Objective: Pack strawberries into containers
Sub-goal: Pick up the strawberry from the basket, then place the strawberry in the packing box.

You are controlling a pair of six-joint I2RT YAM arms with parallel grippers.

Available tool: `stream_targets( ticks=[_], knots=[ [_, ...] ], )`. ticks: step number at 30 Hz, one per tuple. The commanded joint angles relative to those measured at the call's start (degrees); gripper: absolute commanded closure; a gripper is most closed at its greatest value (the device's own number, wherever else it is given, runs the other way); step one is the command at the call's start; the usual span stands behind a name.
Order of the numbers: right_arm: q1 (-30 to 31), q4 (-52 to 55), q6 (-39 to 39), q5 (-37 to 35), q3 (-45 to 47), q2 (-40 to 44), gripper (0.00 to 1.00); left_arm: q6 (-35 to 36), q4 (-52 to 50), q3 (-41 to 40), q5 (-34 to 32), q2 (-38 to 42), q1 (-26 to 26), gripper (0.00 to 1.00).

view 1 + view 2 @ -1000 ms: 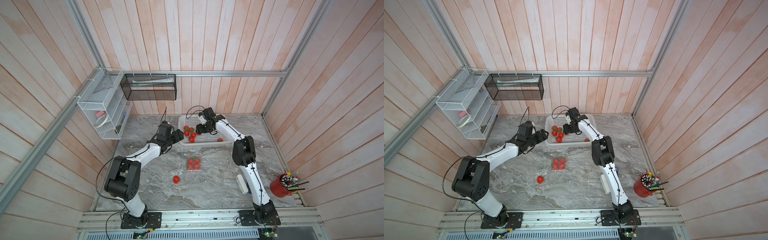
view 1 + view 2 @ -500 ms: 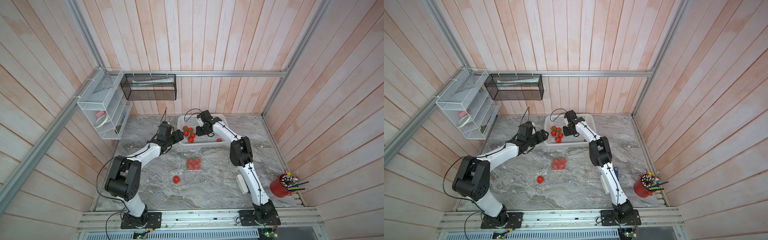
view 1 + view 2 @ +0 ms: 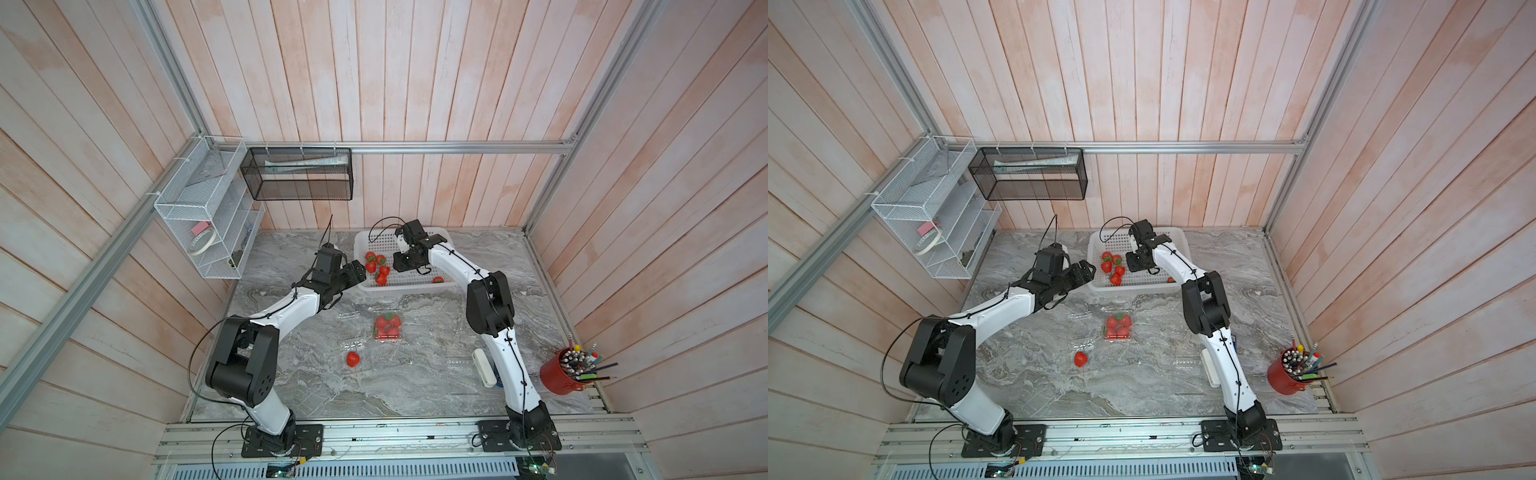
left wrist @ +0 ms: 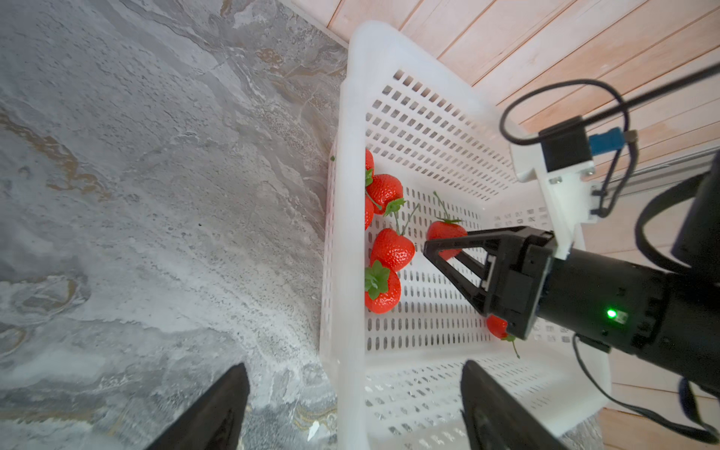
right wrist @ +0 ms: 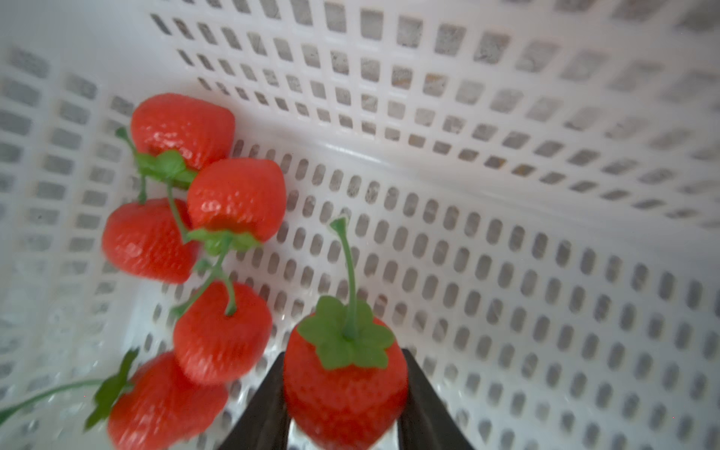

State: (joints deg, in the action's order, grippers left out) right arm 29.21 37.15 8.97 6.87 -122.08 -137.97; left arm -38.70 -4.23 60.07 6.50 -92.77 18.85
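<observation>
so the right gripper (image 5: pixel 343 355) is down inside the white basket (image 3: pixel 409 287) at the back of the marble tabletop (image 3: pixel 415 390). its two black fingers (image 5: pixel 265 409) are clamped on either side of one strawberry (image 5: pixel 345 401), with the green cap and stem sticking out past the fingertips. can't tell from here if that one is off the basket floor or sitting on it. right next to it there's a bunch of five more strawberries (image 5: pixel 233 198) piled toward the basket's left end, some touching each other, stems all tangled. one lone berry (image 3: pixel 437 280) lies near the basket's front wall, partly behind the right arm.

the left gripper (image 4: pixel 352 366) is spread wide with nothing in it. it hangs right at the basket's left wall, one finger over the marble and the other over the inside of the basket.

out in the middle of the tabletop there's a clear container (image 3: pixel 388 328) packed with red strawberries, well apart from both arms. a loose strawberry (image 3: pixel 353 359) sits on the marble nearer the front, a bit left of that box. just beside it i can barely make out a second container (image 3: pixel 354 344), basically only glints against the marble. a red pencil cup (image 3: pixel 559 376) stands off in the front right corner.
</observation>
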Motion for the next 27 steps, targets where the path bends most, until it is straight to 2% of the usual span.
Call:
stream_targets(
  ticks=[1, 8, 14, 20, 27],
  knots=[
    [1.0, -5.19, 0.9, 1.37, 6.79, 11.36, 0.76, 1.01, -1.47, -1.87, -2.67, 5.63, -0.31, 0.13],
    [5.48, -11.56, 2.63, 4.79, 27.81, 29.14, 0.76, 0.29, -5.82, -6.11, -5.09, 14.78, -2.1, 0.13],
    [13.21, -20.92, 4.27, 14.02, 46.67, 39.83, 0.79, -0.31, -10.04, -10.23, -8.26, 23.55, -3.73, 0.13],
    [21.58, -21.27, 3.13, 14.91, 52.35, 39.87, 0.79, -1.04, -13.44, -12.76, -9.9, 29.23, -4.77, 0.13],
    [27.5, -19.0, -0.18, 14.7, 52.11, 34.36, 0.76, -1.03, -15.38, -13.67, -11.16, 31.06, -5.29, 0.12]
  ],
)
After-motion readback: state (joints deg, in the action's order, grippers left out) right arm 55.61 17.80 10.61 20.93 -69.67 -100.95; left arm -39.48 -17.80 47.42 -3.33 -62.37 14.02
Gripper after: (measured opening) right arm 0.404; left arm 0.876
